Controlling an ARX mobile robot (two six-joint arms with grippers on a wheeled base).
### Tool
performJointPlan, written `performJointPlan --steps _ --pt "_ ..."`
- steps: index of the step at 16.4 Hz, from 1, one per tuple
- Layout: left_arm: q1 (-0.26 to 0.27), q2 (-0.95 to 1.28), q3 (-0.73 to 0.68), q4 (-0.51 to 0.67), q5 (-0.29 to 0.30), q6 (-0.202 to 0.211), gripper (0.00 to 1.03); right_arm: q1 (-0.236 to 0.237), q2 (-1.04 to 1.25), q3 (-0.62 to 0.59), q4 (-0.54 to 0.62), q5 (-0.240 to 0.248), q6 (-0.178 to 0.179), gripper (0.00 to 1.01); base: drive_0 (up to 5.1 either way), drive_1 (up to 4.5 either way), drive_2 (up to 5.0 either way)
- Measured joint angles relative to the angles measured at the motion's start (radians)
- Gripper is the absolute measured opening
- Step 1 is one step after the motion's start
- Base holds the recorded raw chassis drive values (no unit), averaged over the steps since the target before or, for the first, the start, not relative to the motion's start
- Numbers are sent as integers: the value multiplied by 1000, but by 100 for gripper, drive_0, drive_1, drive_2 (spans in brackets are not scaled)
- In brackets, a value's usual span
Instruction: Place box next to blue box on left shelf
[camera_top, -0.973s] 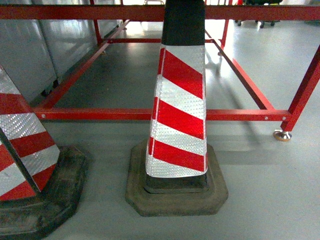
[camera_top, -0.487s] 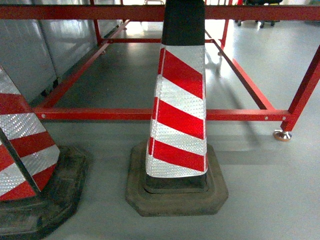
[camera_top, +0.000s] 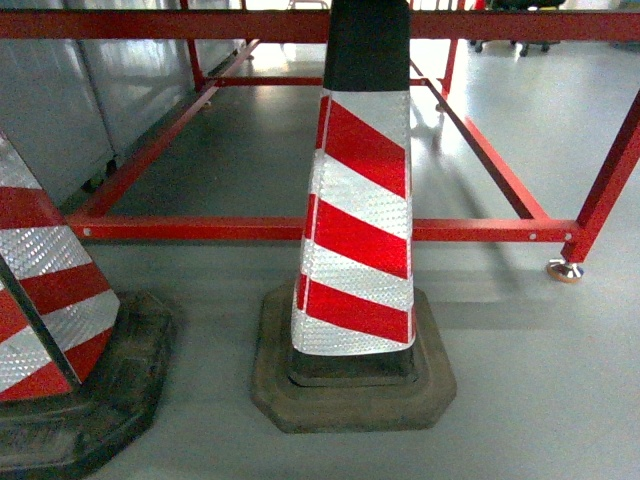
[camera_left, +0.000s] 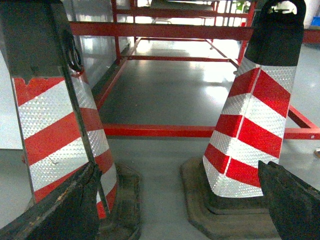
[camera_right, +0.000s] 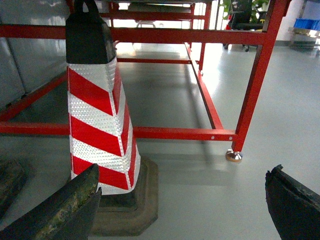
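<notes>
Head view: no containers; striped cone (camera_top: 360, 230) before red frame (camera_top: 300, 229).

Centre of the head view, a red-and-white striped cone (camera_top: 360, 220) stands upright on its dark rubber base (camera_top: 352, 385), right in front of the red metal frame (camera_top: 300, 229) running low across the grey floor (camera_top: 540, 380). At the lower left edge, a second striped cone (camera_top: 40, 290) sits partly cut off, and grey panels (camera_top: 70, 90) fill the upper left.

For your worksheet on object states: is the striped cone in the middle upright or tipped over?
Upright. The striped cone stands vertically with its black base flat on the grey floor.
</notes>
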Motion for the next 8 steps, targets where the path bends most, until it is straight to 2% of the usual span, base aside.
performJointPlan --steps 8 --pt "0 0 0 0 -2 2 98 0 0 0 0 -1 -2 98 0 0 0"
